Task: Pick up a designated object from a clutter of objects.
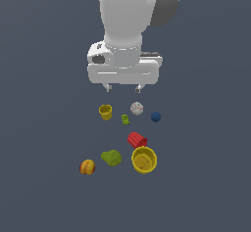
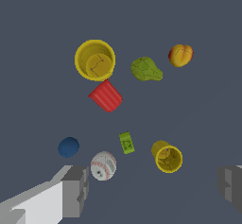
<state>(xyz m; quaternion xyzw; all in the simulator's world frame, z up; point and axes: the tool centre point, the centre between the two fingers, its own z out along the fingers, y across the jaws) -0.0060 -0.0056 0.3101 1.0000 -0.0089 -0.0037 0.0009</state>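
The dark blue ball (image 1: 156, 116) lies on the grey floor at the exterior view's right of the clutter, beside the white red-stitched baseball (image 1: 137, 108). It also shows in the wrist view (image 2: 68, 147), next to the baseball (image 2: 103, 165). My gripper (image 1: 123, 86) hangs open and empty well above the floor, over the back of the clutter, up and to the left of the blue ball in the exterior view. In the wrist view the gripper (image 2: 151, 190) shows both fingers (image 2: 73, 190) spread wide apart.
Around lie a small yellow cup (image 1: 105, 111), a small green lump (image 1: 125, 119), a red cup on its side (image 1: 138, 139), a large yellow cup (image 1: 144, 159), a bigger green lump (image 1: 112, 157) and an orange fruit (image 1: 87, 167).
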